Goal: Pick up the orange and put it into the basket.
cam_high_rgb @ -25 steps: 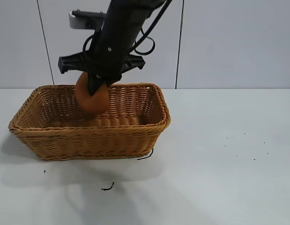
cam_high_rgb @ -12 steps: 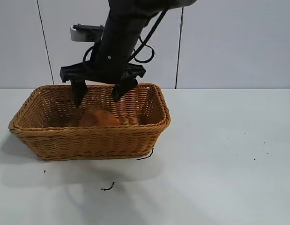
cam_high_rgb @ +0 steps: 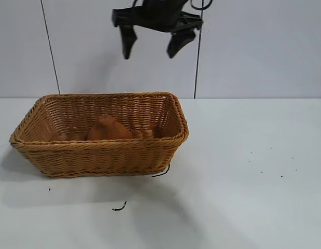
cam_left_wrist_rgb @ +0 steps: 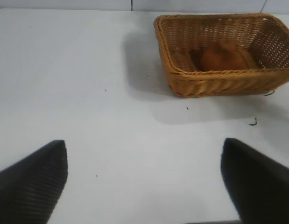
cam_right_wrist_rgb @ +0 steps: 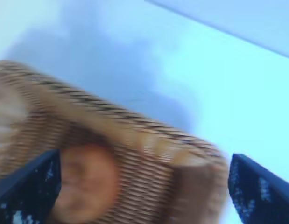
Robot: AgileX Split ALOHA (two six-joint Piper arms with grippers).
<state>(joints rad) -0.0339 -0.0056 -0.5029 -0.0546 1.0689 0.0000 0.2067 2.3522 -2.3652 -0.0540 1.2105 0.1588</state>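
Observation:
The orange (cam_high_rgb: 109,129) lies inside the wicker basket (cam_high_rgb: 98,147), near its middle, touching nothing but the basket. My right gripper (cam_high_rgb: 152,45) hangs open and empty high above the basket, well clear of the rim. In the right wrist view the orange (cam_right_wrist_rgb: 86,182) and the basket's wall (cam_right_wrist_rgb: 149,135) show blurred between the open right gripper's (cam_right_wrist_rgb: 144,186) fingers. My left gripper (cam_left_wrist_rgb: 144,186) is open and empty over bare table, far from the basket (cam_left_wrist_rgb: 219,83) and the orange (cam_left_wrist_rgb: 219,56); it is out of the exterior view.
The basket stands at the left of a white table (cam_high_rgb: 243,181), with a pale wall behind. Small dark scraps (cam_high_rgb: 119,208) lie in front of the basket, one (cam_high_rgb: 161,173) at its front corner. Tiny specks dot the table at the right.
The right gripper opened and let the orange drop into the basket, then rose from rim height to well above it. The orange now rests in the basket.

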